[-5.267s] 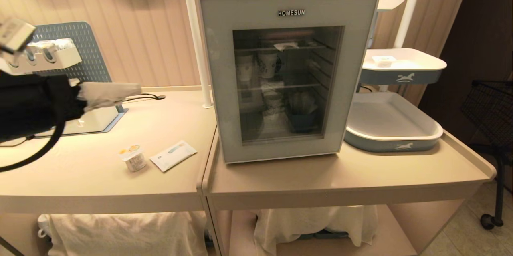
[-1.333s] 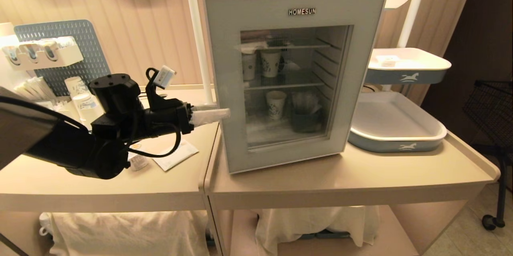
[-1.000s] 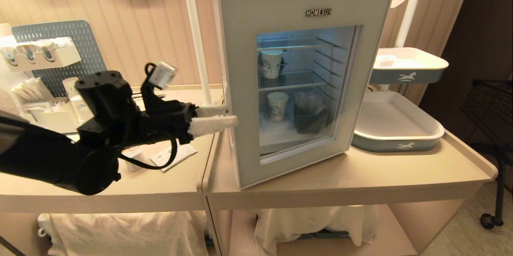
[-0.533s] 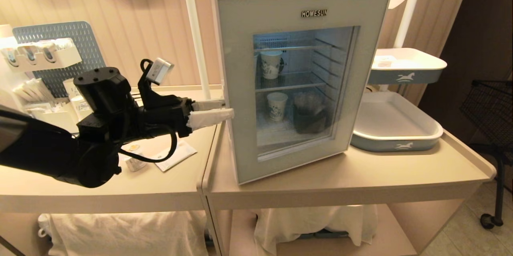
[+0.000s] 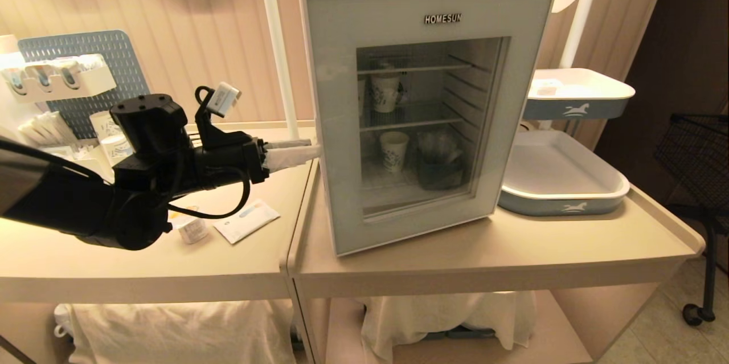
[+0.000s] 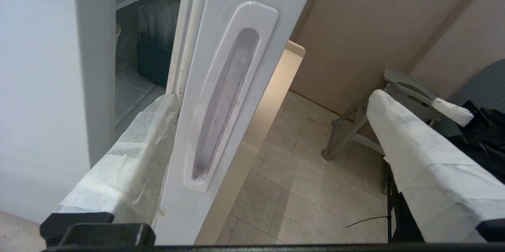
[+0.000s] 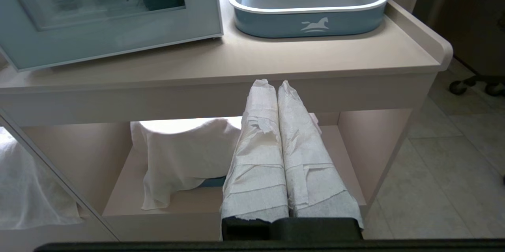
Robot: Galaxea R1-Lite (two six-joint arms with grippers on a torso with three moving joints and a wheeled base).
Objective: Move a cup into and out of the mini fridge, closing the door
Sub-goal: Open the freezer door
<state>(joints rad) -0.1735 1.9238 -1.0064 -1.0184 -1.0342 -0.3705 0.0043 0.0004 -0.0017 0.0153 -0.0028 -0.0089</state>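
The mini fridge [image 5: 427, 113] fills the frame's centre on the worktop [image 5: 484, 250], its door [image 5: 336, 125] slightly ajar. At middle left, the left tool [image 5: 302, 150] is spread wide, one finger [image 6: 130, 157] behind the door's edge, gripping nothing. The cup [image 5: 191, 228] sits lower left. The right tool [image 7: 278, 153], pressed shut and empty, points at the worktop's front edge.

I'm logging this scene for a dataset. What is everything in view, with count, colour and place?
mini fridge: one, white, right table.
door: one, grey-blue, ajar.
cup: one, white, left table.
packet: one, white, beside the cup.
paper cups: at least two, white and blue, fridge shelves.
trays: two, white and blue, right of the fridge.
pegboard: one, blue, far left.
left hand: one, open, one finger behind the door's edge.
right hand: one, shut, parked below the table edge.
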